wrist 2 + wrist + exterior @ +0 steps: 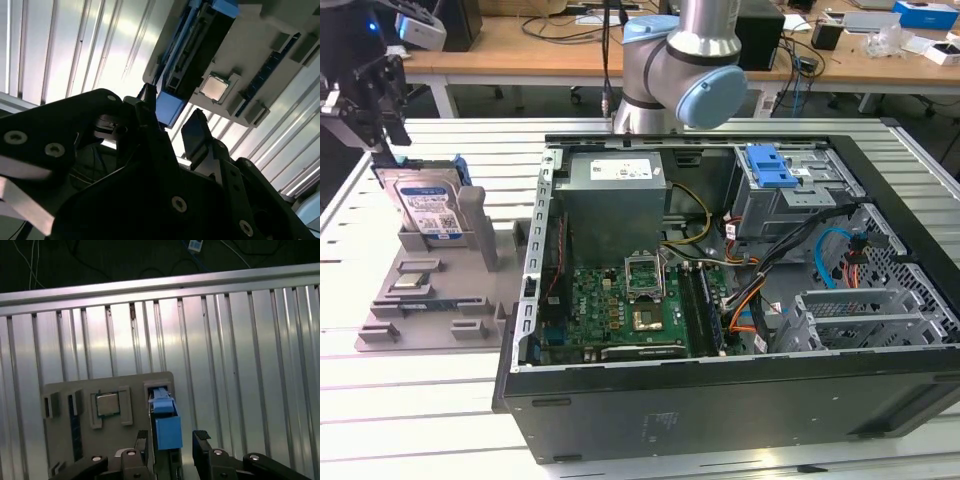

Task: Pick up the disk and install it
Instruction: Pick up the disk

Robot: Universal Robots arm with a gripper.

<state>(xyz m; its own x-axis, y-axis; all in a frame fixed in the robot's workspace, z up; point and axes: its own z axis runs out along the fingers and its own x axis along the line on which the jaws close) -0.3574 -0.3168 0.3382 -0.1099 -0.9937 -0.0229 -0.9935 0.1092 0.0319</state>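
The disk, silver with a white and blue label and a blue bracket, stands on edge in a slot of the grey holder at the exterior view's left. My gripper hangs just above the disk's upper far corner. In the first wrist view the disk's blue bracket edge lies between the two dark fingers, and my gripper is open, with gaps on both sides. The second wrist view shows the same blue edge between the spread fingertips of the gripper.
A processor chip and a memory stick lie in the grey holder beside the disk. The open computer case fills the exterior view's right, with a power supply, a motherboard and a blue-latched drive cage. The arm's base stands behind it.
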